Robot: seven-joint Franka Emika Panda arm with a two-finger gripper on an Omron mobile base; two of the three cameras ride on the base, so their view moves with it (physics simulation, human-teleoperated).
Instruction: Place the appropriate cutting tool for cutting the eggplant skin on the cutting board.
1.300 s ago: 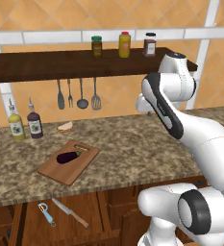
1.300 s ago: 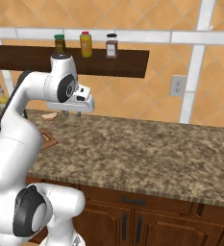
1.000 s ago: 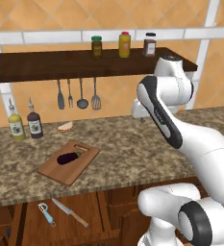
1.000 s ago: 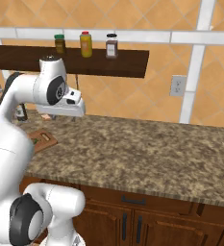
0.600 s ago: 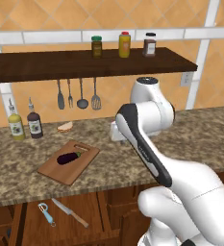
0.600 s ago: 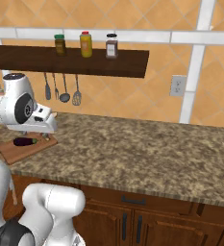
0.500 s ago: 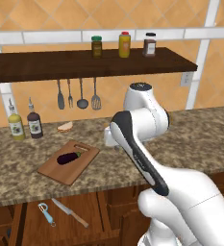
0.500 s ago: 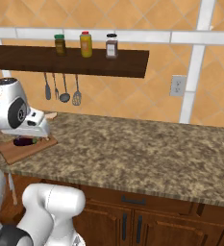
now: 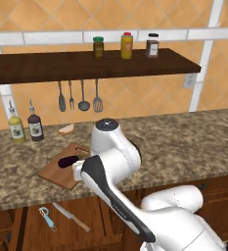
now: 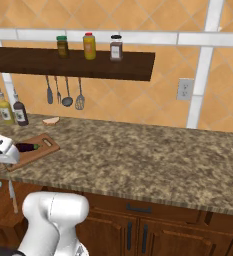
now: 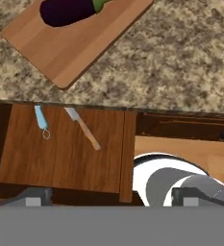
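Gripper [image 11: 111, 197] hanging over the counter edge, fingers apart and empty, eggplant [image 11: 68, 9] on the cutting board [image 11: 75, 41], peeler [image 11: 41, 119] beside the knife [image 11: 83, 128] below.

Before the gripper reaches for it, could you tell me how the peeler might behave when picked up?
The peeler looks small and thin, so probably light and stiff. Its narrow handle lies flat in the open drawer, so the fingers may slip or nudge it sideways.
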